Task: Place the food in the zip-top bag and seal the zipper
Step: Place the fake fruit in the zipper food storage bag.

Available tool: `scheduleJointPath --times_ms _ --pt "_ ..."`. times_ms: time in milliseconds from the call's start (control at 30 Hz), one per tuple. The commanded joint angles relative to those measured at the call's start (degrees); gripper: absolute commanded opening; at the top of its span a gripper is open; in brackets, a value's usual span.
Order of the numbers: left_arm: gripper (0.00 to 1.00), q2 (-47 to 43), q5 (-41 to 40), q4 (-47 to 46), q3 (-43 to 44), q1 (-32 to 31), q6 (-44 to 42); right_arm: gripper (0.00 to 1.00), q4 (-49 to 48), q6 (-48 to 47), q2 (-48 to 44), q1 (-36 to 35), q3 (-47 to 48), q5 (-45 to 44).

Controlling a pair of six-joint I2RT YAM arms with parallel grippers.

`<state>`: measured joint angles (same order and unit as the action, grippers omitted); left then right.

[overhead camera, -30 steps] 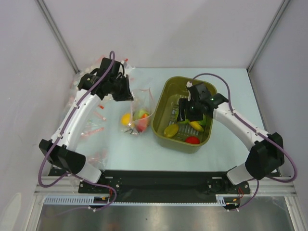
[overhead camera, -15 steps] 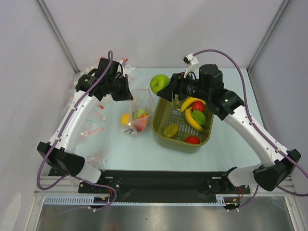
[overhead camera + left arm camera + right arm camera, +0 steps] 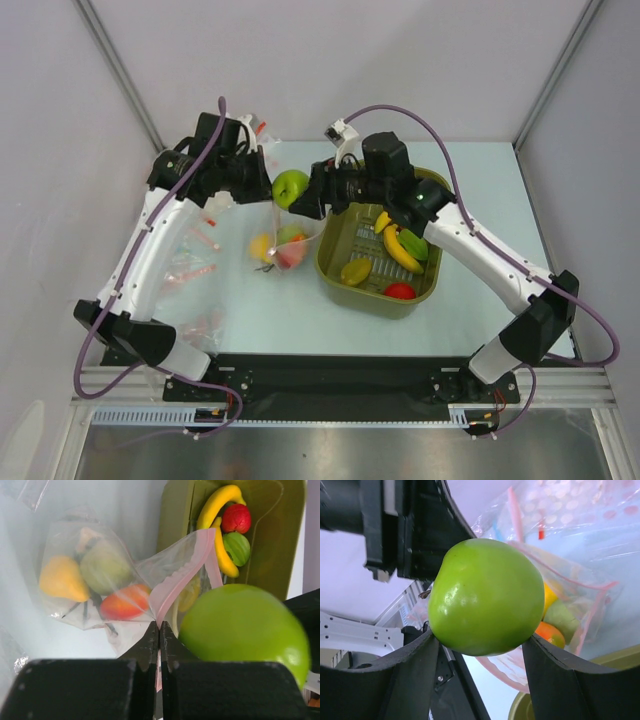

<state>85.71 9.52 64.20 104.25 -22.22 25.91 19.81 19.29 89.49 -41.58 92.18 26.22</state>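
Observation:
My right gripper (image 3: 300, 195) is shut on the green apple (image 3: 290, 186) and holds it in the air just above the mouth of the zip-top bag (image 3: 285, 240). In the right wrist view the apple (image 3: 487, 597) sits between both fingers, with the bag (image 3: 580, 610) behind it. My left gripper (image 3: 262, 187) is shut on the bag's pink-red zipper (image 3: 180, 575) and holds the mouth up; its tips (image 3: 160, 627) pinch the strip. The bag (image 3: 100, 580) holds a yellow, a green and an orange-red fruit. Bananas (image 3: 398, 245), a tomato (image 3: 400, 291) and a lemon (image 3: 355, 271) lie in the tub.
The olive-green tub (image 3: 335, 268) stands right of the bag and also shows in the left wrist view (image 3: 175, 525). Spare clear bags with pastel dots (image 3: 195, 262) lie along the left edge under my left arm. The two grippers are very close together.
My right gripper has lifted the green apple out of the tub and carried it left to the bag's mouth. My left gripper has kept its hold on the bag's edge, shifting slightly.

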Motion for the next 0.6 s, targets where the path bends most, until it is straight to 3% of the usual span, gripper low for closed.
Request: scheduleJointPath --times_ms 0,33,133,167,233,467,567 --pt "0.0 -1.1 1.3 0.0 6.1 0.0 1.2 0.45 -1.0 -1.5 -0.9 -0.8 1.4 -0.3" --pt "0.0 -0.6 1.3 0.7 7.0 0.0 1.0 0.46 -0.7 -1.7 -0.9 -0.9 1.0 -0.5" --pt "0.0 0.8 1.3 2.3 10.3 0.0 0.8 0.7 0.0 -2.1 -1.0 -0.8 0.5 -1.1" --pt "0.0 1.2 1.2 2.7 11.1 0.0 0.8 0.83 0.1 -2.3 -1.0 -0.8 0.5 -1.1" --pt "0.0 2.1 1.0 3.9 13.5 0.1 0.5 0.92 1.1 -2.3 -0.6 -0.8 0.5 -1.4" --pt "0.0 3.7 0.9 5.3 16.4 0.0 0.3 0.96 2.5 -3.5 -1.7 -0.8 0.6 -3.8" --pt "0.0 3.9 0.3 5.6 16.4 0.0 -0.1 0.94 4.6 -4.2 -3.4 -0.2 0.5 -9.6"
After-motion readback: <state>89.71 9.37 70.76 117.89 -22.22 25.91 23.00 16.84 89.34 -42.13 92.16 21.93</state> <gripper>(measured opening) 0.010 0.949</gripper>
